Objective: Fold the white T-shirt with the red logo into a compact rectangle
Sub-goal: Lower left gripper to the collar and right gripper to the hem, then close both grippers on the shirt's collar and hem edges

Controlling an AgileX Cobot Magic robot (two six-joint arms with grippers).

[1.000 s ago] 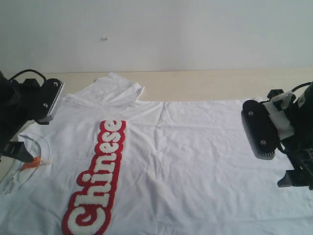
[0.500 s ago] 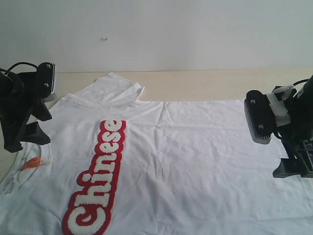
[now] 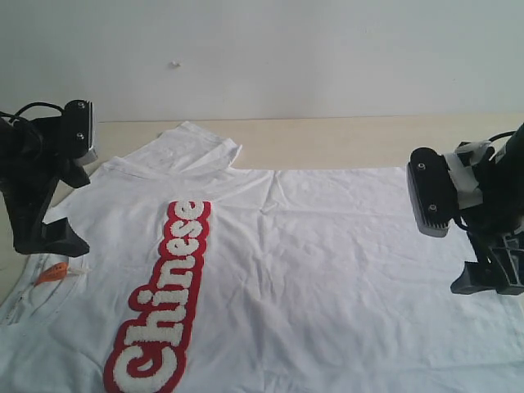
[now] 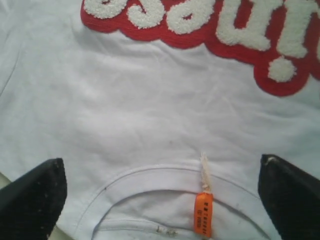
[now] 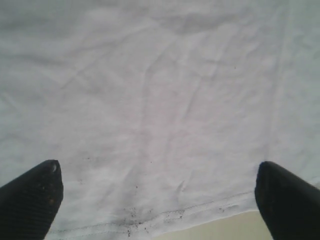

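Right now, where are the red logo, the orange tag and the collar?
red logo (image 3: 166,299), exterior view, middle of the band
orange tag (image 4: 203,214), left wrist view, its centre
collar (image 4: 150,181), left wrist view, ribbed band beside the tag

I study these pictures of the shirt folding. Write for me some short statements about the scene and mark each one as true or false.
1. The shirt lies spread out with the logo facing up. True.
2. The left tool grips the collar. False: it is open and holds nothing.
3. An orange tag hangs at the collar. True.
4. The right tool is shut. False: it is open, by the hem.
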